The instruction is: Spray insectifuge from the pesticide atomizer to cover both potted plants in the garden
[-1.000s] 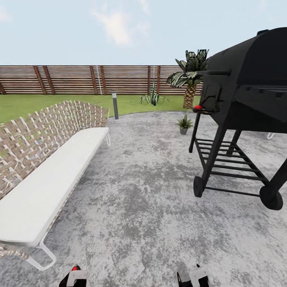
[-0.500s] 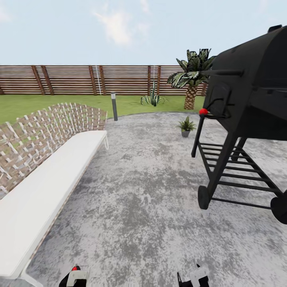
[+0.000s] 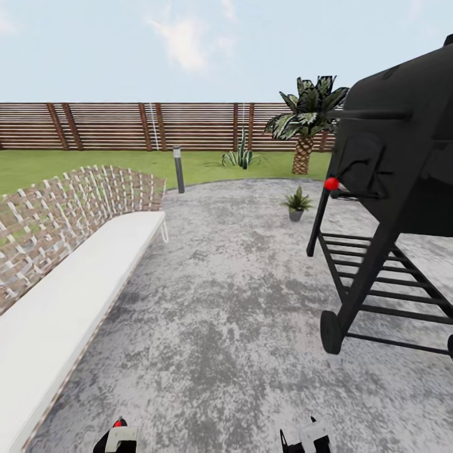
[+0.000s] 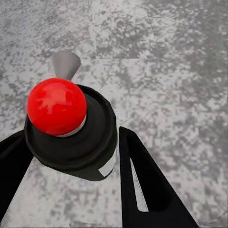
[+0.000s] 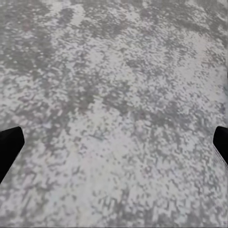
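Outside, the robot stands on a grey mottled stone paving (image 3: 220,302), with a big black barbecue grill (image 3: 396,170) as the nearest landmark — it stands on wheeled legs and carries a red knob (image 3: 331,184) on its near corner. Just beyond the grill, on the paving, sits 1 small potted plant (image 3: 297,204) in a grey pot. Farther out from the grill, on the green lawn (image 3: 75,162), a second spiky rosette (image 3: 240,156) stands before the brown slat fence (image 3: 126,126), with a scaly-trunked palm (image 3: 306,123) beside it. Across the paving from the grill runs a long white-cushioned bench with a woven back (image 3: 69,251), and a short dark lamp post (image 3: 179,168) marks its far end.

The left gripper (image 4: 71,156) is clamped on the pesticide atomizer (image 4: 71,133) — a dark rounded body topped with a red ball, held between 2 black fingers (image 4: 147,185) over the paving. The right gripper (image 5: 114,142) hangs with its fingers spread wide apart, their dark tips well separated.
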### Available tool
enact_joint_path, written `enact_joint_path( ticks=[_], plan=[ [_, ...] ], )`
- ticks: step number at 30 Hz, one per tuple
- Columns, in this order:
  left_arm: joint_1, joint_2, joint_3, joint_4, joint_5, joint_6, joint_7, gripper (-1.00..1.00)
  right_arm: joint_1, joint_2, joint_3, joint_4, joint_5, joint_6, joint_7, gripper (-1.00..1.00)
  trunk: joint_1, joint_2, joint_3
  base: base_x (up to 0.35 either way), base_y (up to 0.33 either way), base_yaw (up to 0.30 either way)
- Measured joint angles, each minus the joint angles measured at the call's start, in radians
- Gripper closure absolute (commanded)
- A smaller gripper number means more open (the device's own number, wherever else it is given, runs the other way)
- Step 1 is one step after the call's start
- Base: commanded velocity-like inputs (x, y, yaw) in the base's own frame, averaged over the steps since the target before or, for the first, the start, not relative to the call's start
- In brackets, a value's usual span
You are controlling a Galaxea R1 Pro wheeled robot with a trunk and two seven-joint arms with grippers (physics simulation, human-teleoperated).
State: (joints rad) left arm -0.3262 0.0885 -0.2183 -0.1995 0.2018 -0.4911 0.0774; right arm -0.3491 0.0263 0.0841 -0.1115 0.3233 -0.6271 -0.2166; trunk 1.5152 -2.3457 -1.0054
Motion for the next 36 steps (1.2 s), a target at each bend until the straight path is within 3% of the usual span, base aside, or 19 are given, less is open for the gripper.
enact_joint_path(
  ticks=[36],
  plan=[
    [0.0,0.0,0.001,0.0,-0.001,0.001,0.002,1.0,0.0,0.001,0.0,0.0,-0.001,0.0,0.0,-1.0,0.0,0.0,0.0,0.339,0.074,0.0]
  ],
)
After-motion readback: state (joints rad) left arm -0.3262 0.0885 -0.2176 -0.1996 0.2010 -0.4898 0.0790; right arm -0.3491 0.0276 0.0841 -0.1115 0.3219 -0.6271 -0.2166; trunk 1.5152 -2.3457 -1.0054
